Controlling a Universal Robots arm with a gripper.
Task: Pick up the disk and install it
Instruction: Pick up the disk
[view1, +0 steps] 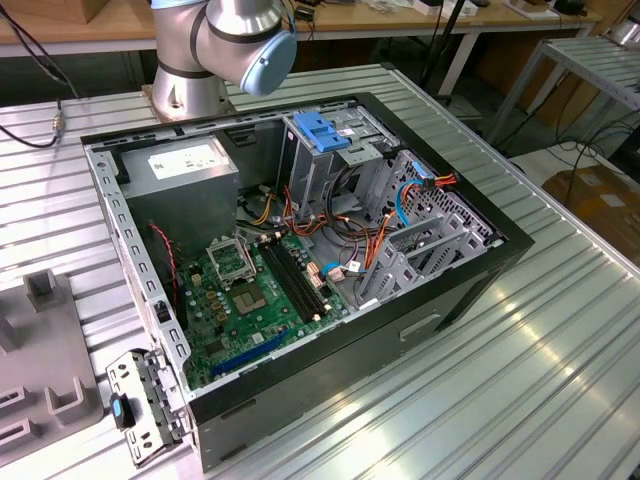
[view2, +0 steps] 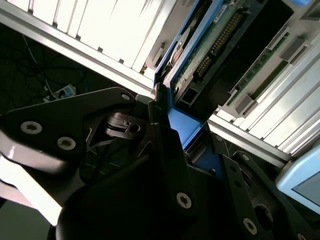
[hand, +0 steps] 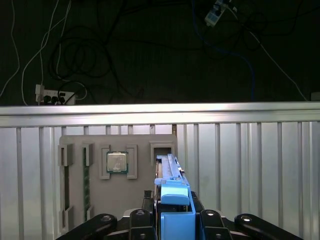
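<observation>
Closest to the wrist, the black two-fingered gripper (hand: 177, 212) is clamping a blue plastic carrier (hand: 176, 200) from both sides. In the second wrist view one of its fingers (view2: 162, 125) is pressing flat against the carrier's edge. I am judging the gripper clenched on its load, since no gap is showing between the fingers and the plastic.

That carrier is wrapping the disk (hand: 169, 170), a flat rectangular silver-metal hard drive, which is standing on its thin edge. In the second wrist view its green circuit board and pin connector are facing outward. The disk is lying straight ahead of the gripper, between the fingers. Its long axis is running directly away from the wrist, so its near end is sitting in the grasp.

Its far end is reaching to an open pocket in a grey moulded fixture tray (hand: 115, 200). Whether that end is resting in the pocket or hanging just clear of it, I cannot tell. Beside that pocket, a square silver processor chip (hand: 116, 162) is lying in its own recess. The tray is resting on a ribbed aluminium table (hand: 250, 165), and beyond the table's edge black cables are trailing over a dark floor (hand: 150, 60).

In the exterior view, an open black computer case (view1: 470, 270) is lying on the same table, with a metal drive cage with a blue plastic top (view1: 325, 135) standing at its far side.
</observation>
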